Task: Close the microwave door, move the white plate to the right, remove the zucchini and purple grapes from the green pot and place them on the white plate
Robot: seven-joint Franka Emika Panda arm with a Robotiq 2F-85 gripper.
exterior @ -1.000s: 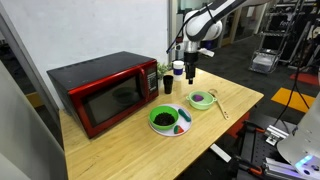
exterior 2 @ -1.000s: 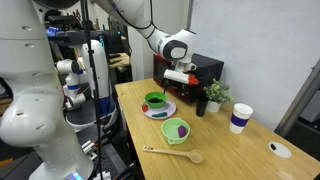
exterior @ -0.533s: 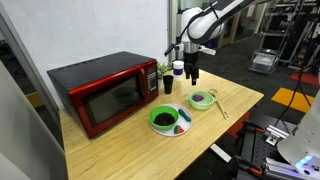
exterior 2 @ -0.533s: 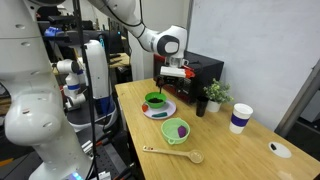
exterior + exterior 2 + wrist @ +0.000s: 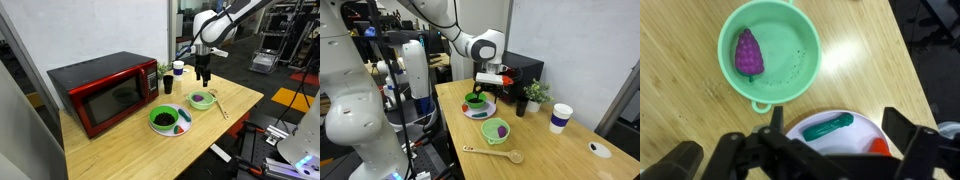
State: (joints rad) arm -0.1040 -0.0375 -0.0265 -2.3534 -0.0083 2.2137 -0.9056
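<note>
Now, purple grapes (image 5: pixel 747 52) in green pot (image 5: pixel 792 50)

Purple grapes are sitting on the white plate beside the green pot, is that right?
No. The purple grapes lie inside the green pot, not on the white plate beside it; the wrist view shows this.

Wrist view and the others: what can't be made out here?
Wrist view: white plate mostly hidden by the dark fingers, cut off below.
Exterior view: bright green bowl holds dark contents too small to identify.
Wrist view: green pot shows only purple grapes; zucchini not discernible there.
</note>
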